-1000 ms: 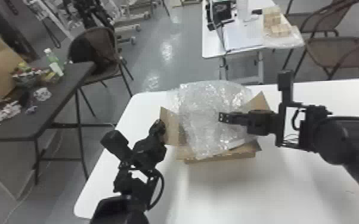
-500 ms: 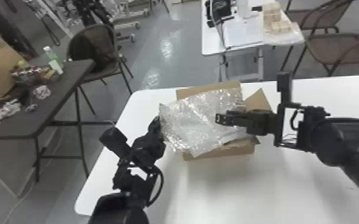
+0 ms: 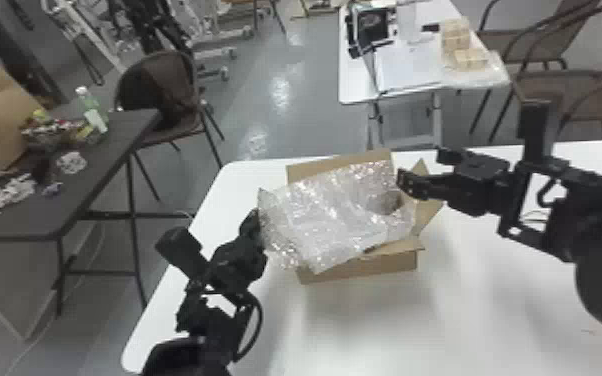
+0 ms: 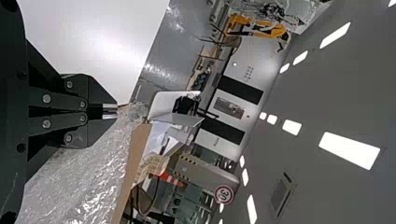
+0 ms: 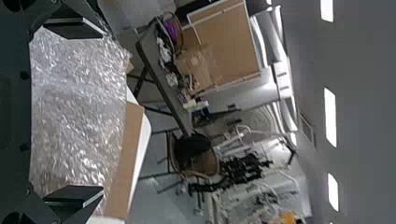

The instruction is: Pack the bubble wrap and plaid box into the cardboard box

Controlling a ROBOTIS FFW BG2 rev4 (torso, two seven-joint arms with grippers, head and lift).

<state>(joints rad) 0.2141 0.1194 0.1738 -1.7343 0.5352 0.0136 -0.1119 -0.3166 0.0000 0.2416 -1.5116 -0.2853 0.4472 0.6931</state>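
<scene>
Your left gripper (image 3: 254, 222) pinches a corner of the bubble wrap (image 3: 325, 215), spread over the cardboard box (image 3: 365, 269) near the tabletop's (image 3: 465, 320) far edge; your right gripper (image 3: 419, 165) gapes wide, gripping nothing.

Round sign (image 4: 224, 194) reading "30"
Its rim is red; it shows near the orange cone (image 4: 171, 179), its backing unclear.

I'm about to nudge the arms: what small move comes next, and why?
Probably ease the right gripper away to the right, clear of the cardboard box. The left gripper pinches an edge of the bubble wrap, which spills past the box's left side, while the right gripper stands open.
</scene>
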